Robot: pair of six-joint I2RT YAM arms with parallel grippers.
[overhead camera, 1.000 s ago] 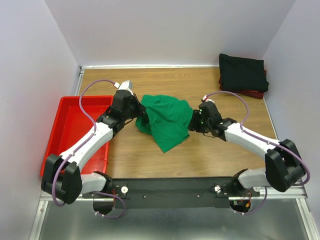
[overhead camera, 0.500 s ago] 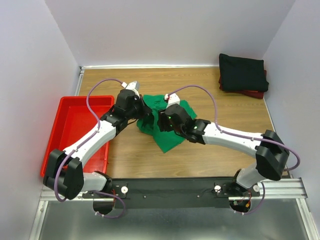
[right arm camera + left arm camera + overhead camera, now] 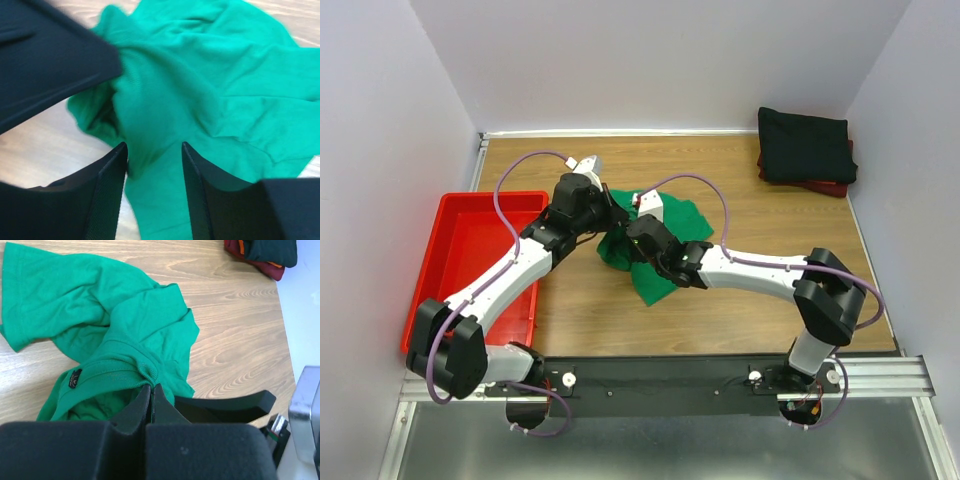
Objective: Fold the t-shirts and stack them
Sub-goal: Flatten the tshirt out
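Green t-shirt (image 3: 100,300) well off table (image 3: 780,230) edges

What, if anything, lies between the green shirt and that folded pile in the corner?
Nothing visible: only bare table lies between the green t-shirt and the black t-shirt stacked on the dark red t-shirt.

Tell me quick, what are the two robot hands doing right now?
Left gripper: closed, pinching the green shirt.
Right gripper: open, just above the green shirt.

A red tray (image 3: 460,250) sits at the wooden table's (image 3: 770,190) left edge.
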